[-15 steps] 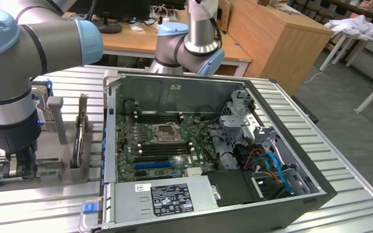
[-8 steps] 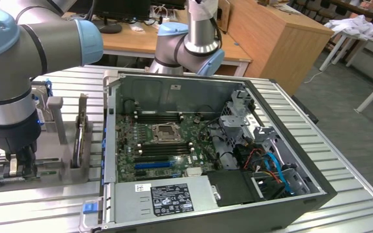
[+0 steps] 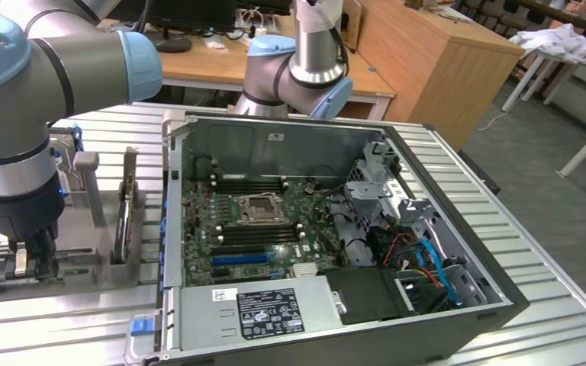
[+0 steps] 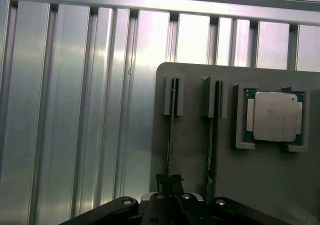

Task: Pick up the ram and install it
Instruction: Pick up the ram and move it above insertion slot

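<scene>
The ram (image 4: 171,130) stands on edge in a slot of the grey holder (image 4: 192,160), beside a second stick (image 4: 212,135), to the exterior view's left of the open case (image 3: 222,141). It is judged light, thin, stiff and fragile. Grip it across the flat faces at the upper edge, clear of the contacts. The gripper (image 4: 170,179) is closed narrow on the ram's upper edge, with the ram seated in its slot.

**Stick's Near End Lost in the Grip**

The ram (image 4: 172,130) vanishes where the gripper (image 4: 170,179) pinches it — the held end is unseen. Just beside the gripper, a second stick (image 4: 211,135) runs behind its body. In the exterior view the arm (image 3: 13,152) covers part of the holder (image 3: 89,263).
</scene>
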Controlling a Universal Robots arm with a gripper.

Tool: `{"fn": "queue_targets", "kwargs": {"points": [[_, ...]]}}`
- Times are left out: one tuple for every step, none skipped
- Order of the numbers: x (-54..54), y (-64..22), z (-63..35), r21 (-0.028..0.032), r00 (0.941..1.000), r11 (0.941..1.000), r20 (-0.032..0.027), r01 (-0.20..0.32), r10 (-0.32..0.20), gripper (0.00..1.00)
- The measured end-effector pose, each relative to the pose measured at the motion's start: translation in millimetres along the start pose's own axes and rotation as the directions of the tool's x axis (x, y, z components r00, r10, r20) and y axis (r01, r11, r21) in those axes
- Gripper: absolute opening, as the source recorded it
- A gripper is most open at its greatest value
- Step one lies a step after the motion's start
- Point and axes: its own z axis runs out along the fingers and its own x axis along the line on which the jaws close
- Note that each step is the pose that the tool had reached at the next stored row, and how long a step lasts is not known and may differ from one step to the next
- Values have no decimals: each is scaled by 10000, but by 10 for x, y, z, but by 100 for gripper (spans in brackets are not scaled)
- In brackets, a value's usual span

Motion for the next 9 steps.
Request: {"fn": "queue_targets", "kwargs": {"points": [[0, 0, 0, 0, 10000, 10000, 0, 0, 0, 12], [0, 0, 0, 0, 10000, 10000, 0, 0, 0, 12], [0, 0, 0, 0, 10000, 10000, 0, -1, 1, 12], [0, 0, 0, 0, 10000, 10000, 0, 0, 0, 12], [0, 0, 0, 0, 10000, 10000, 0, 0, 0, 12], [0, 0, 0, 0, 10000, 10000, 0, 0, 0, 12], [0, 0, 0, 0, 10000, 10000, 0, 0, 0, 12], [0, 0, 0, 0, 10000, 10000, 0, 0, 0, 12], [0, 0, 0, 0, 10000, 10000, 0, 0, 0, 12]]}}
